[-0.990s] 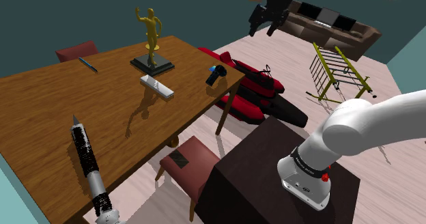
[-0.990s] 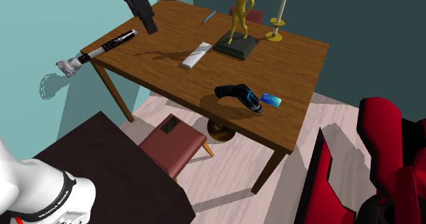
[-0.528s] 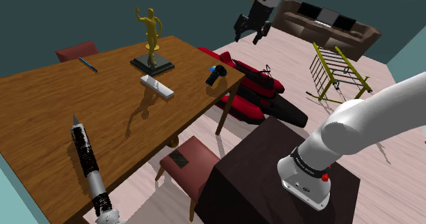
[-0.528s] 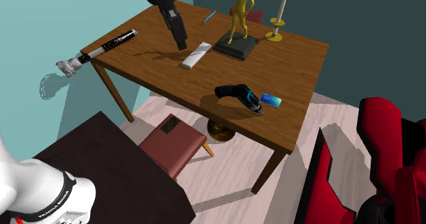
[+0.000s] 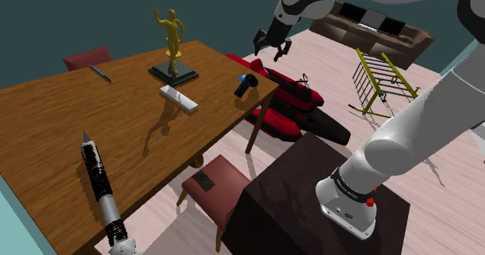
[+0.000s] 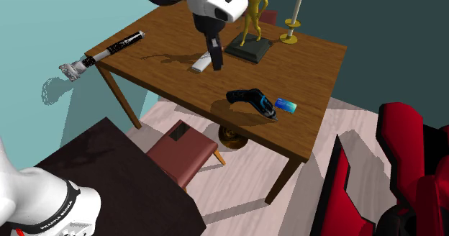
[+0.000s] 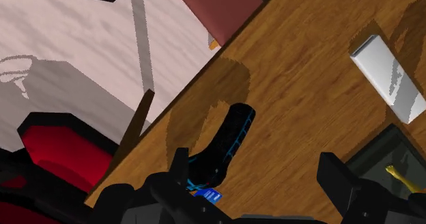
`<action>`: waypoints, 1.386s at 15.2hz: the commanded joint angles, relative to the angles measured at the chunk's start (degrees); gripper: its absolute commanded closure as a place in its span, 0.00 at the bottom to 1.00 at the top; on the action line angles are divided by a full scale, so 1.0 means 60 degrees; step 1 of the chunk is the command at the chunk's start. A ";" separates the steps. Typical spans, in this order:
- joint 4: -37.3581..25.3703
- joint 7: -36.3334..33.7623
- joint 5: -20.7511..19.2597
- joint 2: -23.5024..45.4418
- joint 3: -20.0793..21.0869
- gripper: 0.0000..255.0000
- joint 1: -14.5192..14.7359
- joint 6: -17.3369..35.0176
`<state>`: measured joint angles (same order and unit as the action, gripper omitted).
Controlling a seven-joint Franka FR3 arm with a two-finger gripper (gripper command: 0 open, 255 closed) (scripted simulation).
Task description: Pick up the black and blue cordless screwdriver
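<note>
Gripper open in mid-air, holding nothing; screwdriver lies on wood table.
Shoulder view: brown wood table (image 5: 116,121), pale plank floor, dark teal walls. Screwdriver (image 5: 245,85), black w/ blue, lies near the table's right corner. Gripper (image 5: 269,51) is above and right of it, fingers apart. 2nd ext. view: gripper (image 6: 214,58) shows in front of a white flat box (image 6: 201,62) beside a gold statue (image 6: 251,11). Screwdriver (image 6: 252,101) is well apart from it, near the table's front edge. Wrist view: screwdriver (image 7: 225,144) lies on the wood close to one finger (image 7: 179,175), untouched.
</note>
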<state>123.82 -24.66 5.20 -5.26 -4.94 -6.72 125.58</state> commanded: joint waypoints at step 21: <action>-0.3324 -0.0241 0.3297 0.5947 -0.0157 0.00 -0.1210 0.1869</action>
<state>103.77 -26.35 24.74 29.95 -6.01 -13.92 136.22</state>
